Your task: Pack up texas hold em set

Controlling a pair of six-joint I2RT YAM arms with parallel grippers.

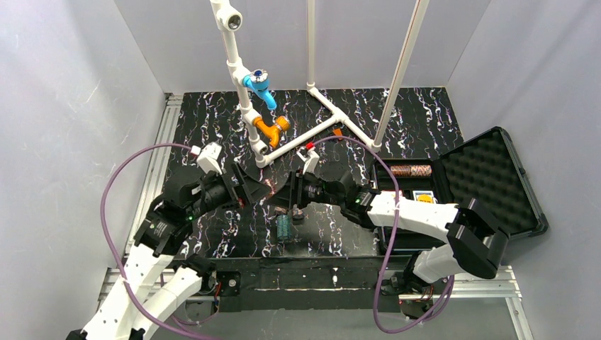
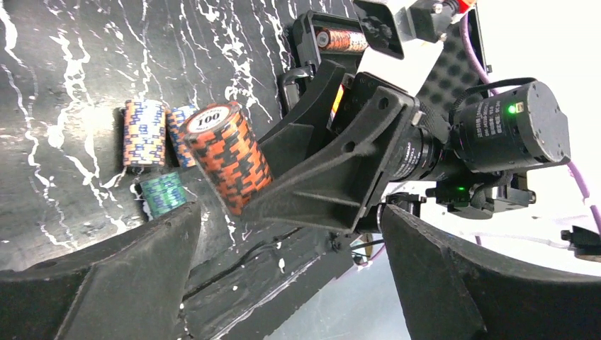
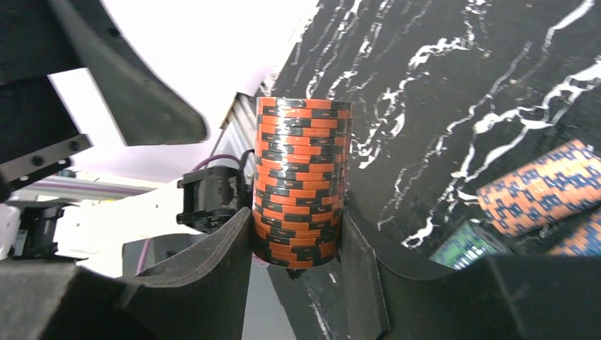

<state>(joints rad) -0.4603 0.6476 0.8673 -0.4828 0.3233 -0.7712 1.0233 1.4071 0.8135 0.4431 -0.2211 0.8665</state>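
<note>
**Orange stack** (image 3: pixel 301 191): a column of "100" chips, pinched between the jaws of the right gripper (image 1: pixel 292 190). It is clamped near one end, and most of the column stands out past the fingertips, clear of the table (image 1: pixel 212 127). Squeezing the sides probably keeps the chips together as one roll.

**Left gripper** (image 1: pixel 252 185): jaws spread wide with nothing between them. It faces the right jaws, near the column's free end. It is probably there to steady the roll or take it over.

**Orange-blue stack** (image 2: pixel 144 132) and **green stack** (image 2: pixel 163 193): both lie on their sides on the table beyond the right jaws, outside both grips. Neither is packed yet.

**Case** (image 1: pixel 489 177): open with the foam lid back, behind the right wrist and well apart from both jaws. Two rolls (image 1: pixel 411 171) already sit in it, so this is the likely destination.
</note>
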